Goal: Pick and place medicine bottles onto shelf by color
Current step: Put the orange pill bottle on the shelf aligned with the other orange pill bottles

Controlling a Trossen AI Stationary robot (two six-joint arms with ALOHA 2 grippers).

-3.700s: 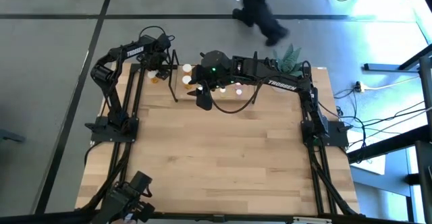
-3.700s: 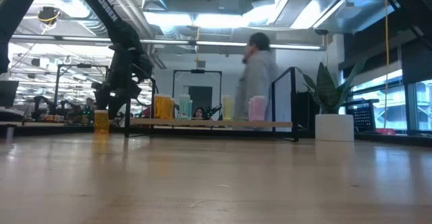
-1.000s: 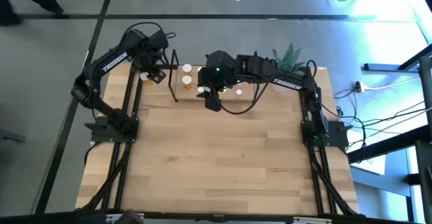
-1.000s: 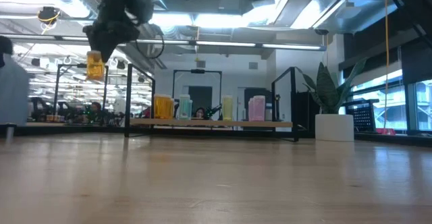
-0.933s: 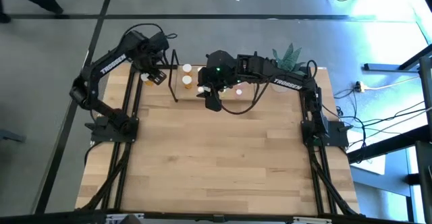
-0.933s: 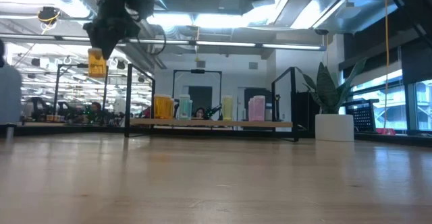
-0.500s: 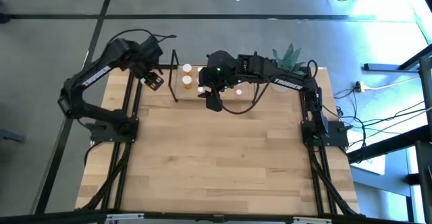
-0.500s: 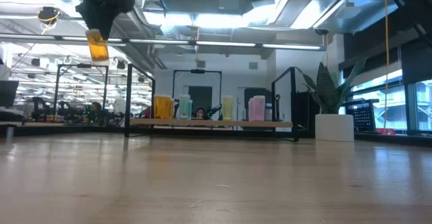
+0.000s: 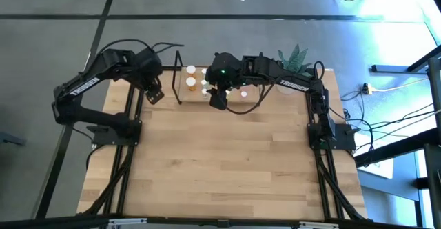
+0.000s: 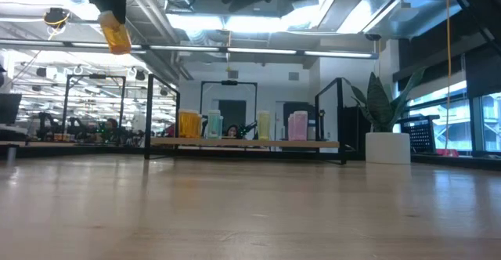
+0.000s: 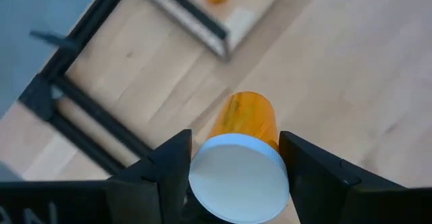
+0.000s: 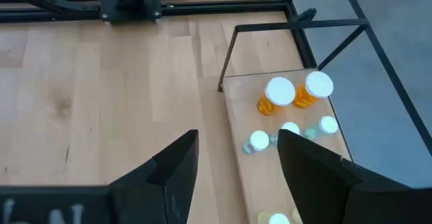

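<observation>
My left gripper hangs high over the table's far left part, shut on an orange medicine bottle with a white cap. The shelf, a light board with black end loops, stands at the far edge. On it stand two orange bottles, greenish ones and a pink one, all upright on their bases. My right gripper hovers open above the table by the shelf's left part, nothing between its fingers. My left gripper pinches the bottle at its cap end between its two fingers, one on each side. The fingers come from above, pointing steeply down. The bottle hangs below them, cap uppermost, a little tilted, lifted far clear of the table.
A potted plant stands at the table's far right corner. Black frame rails run along the table's left side below my left gripper. The near wooden tabletop is bare.
My left gripper has risen and drawn back from the shelf's left end toward the table's near and left edges, turning as it went. The orange bottle has gone up with it, first gripped where it stood on the table, and now hangs more tilted.
</observation>
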